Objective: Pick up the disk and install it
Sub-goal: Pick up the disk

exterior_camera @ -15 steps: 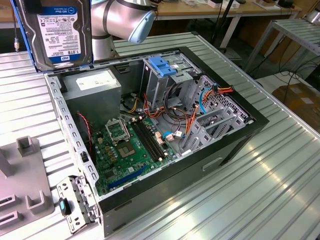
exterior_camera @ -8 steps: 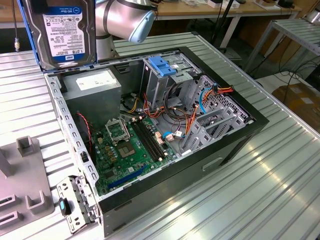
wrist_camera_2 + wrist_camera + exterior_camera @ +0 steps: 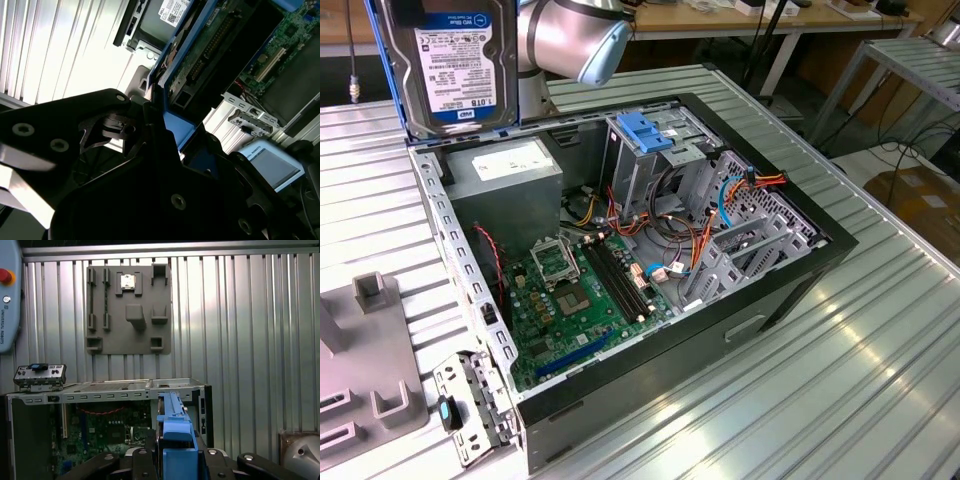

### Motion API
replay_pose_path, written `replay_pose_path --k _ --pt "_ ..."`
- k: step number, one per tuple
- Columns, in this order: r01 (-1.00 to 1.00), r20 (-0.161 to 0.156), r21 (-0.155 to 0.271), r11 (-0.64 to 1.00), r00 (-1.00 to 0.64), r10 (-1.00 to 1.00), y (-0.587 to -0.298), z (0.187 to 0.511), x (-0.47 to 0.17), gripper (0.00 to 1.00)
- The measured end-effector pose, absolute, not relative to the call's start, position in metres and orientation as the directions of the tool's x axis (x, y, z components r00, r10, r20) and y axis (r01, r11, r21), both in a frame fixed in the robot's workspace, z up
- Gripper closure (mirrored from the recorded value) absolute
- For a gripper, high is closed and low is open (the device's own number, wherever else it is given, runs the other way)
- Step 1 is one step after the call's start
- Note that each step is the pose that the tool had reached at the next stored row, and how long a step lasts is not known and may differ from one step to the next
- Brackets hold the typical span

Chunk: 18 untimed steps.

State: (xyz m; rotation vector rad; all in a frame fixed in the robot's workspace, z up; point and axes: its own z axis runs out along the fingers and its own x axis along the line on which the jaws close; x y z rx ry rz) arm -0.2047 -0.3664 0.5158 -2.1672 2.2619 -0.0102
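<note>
Hovering disk (image 3: 455, 65) above cable-cluttered computer case (image 3: 765, 308)

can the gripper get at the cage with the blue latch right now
Probably yes: the case is open and nothing covers the cage, though the gripper is shut on the disk.

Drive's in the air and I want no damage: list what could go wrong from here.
1. The gripper holds the disk by its blue rail; a slip could drop it into the open case.
2. Loose cables beside the drive cage might snag it on the way in.
</note>
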Motion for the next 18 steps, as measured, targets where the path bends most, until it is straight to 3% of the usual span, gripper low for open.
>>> replay_pose_path --k 18 --pt "-0.999 -0.002 -0.011 0.043 -0.043 -0.999 -0.367 0.516 -0.187 0.63"
